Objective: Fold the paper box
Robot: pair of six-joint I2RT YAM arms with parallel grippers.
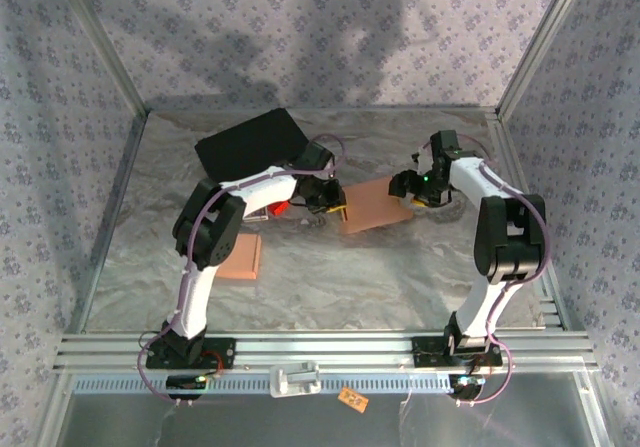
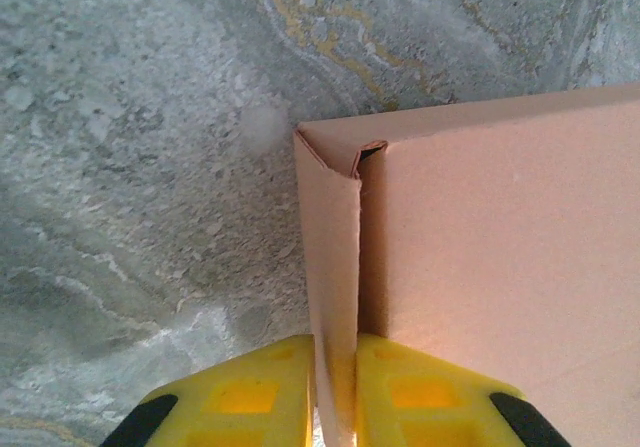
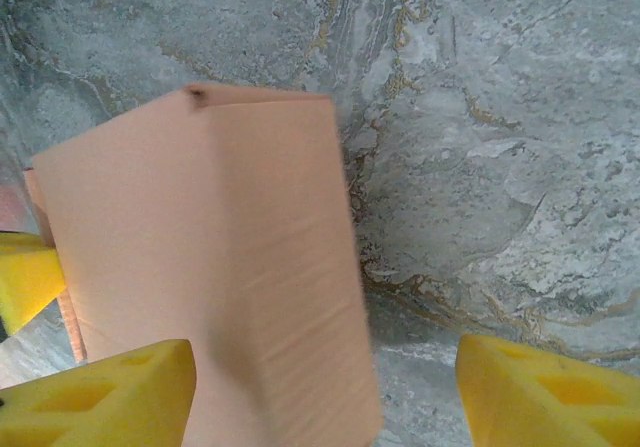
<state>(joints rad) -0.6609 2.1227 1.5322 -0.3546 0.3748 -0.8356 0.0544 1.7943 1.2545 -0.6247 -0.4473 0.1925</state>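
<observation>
The marbled table point(image 1: 330, 287) carries a black sheet point(image 1: 250, 139) at 11 o'clock and a flat tan card point(image 1: 240, 257) at 8 o'clock. The box point(image 1: 375, 205) lies near the centre, a tan, partly folded shell with a narrow side flap point(image 2: 330, 247) turned up. The left arm bends in from 9 o'clock with the left gripper point(image 1: 337, 204) pinched tight on that flap's thin edge, and the right gripper point(image 1: 408, 189) hangs at the box's 3 o'clock end, jaws wide apart and clamping nothing.

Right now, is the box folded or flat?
Partly folded. One flap stands up along the edge of the box, pinched between the shut fingers of the left gripper.
</observation>
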